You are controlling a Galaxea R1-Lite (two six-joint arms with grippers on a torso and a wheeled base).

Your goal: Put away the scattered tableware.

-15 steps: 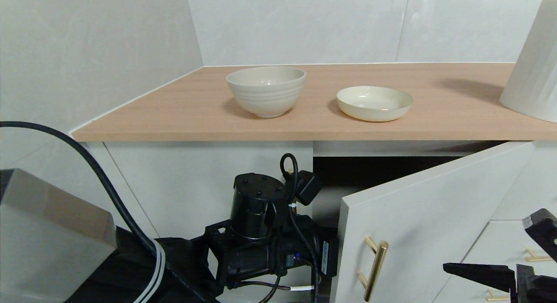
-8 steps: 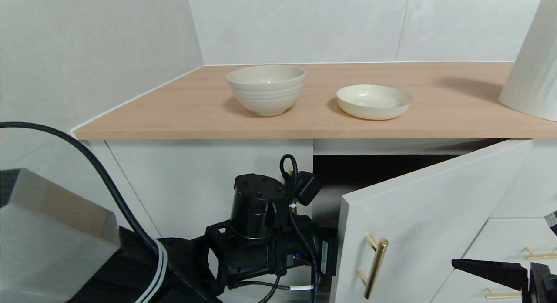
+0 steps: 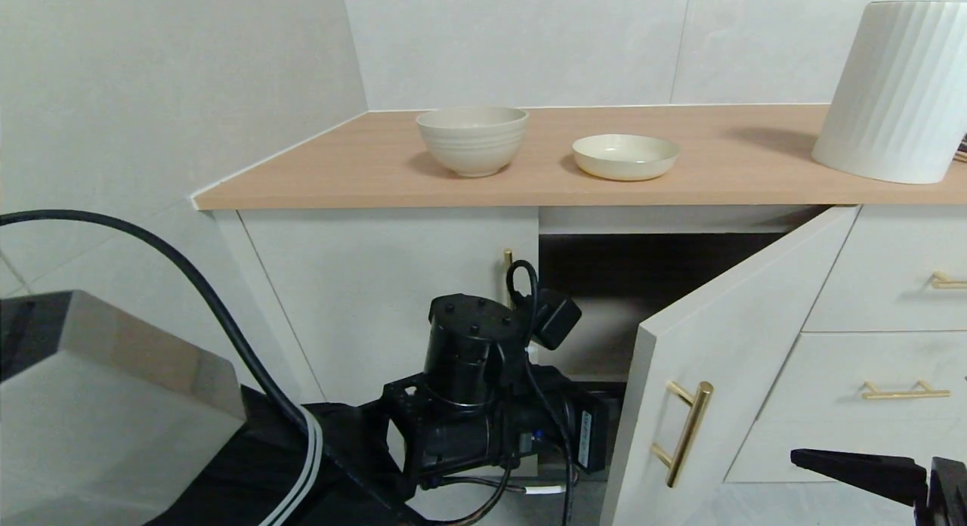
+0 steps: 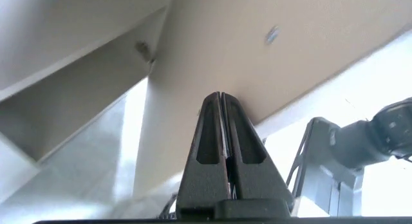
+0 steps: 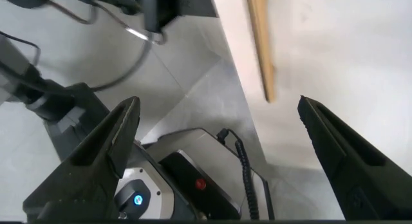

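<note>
Up on the wooden countertop point(image 3: 355, 174), the tableware sits out in the open. The ribbed cream bowl point(image 3: 472, 139) stands upright at about 12 o'clock in the head view. The shallow cream dish point(image 3: 625, 156) lies at the bowl's 3 o'clock, near it but apart. Neither piece is touched by a gripper. Further along at 3 o'clock from the dish, well apart, a ribbed white tapered cylinder point(image 3: 891, 95) stands on the same surface.

Below the counter, the white cabinet door point(image 3: 733, 337) stands swung open toward the camera, its long brass handle point(image 3: 684, 434) upright near the free edge. The dark cupboard opening point(image 3: 650, 265) shows at the door's 11 o'clock. At the door's 3 o'clock are three white drawers, each with a brass pull.

The left gripper point(image 4: 221, 102) has its jaws pressed flat together with nothing between them. It points up at a pale panel point(image 4: 212, 50) that carries a small screw head point(image 4: 272, 35). I cannot tell whether the tips touch that panel.

The right gripper point(image 5: 219, 105) hangs low at about 5 o'clock in the head view, below the drawers. Its jaws are spread wide and hold nothing – between them the wrist view shows the brass handle, the door face and grey floor tiles point(image 5: 193, 102).
</note>
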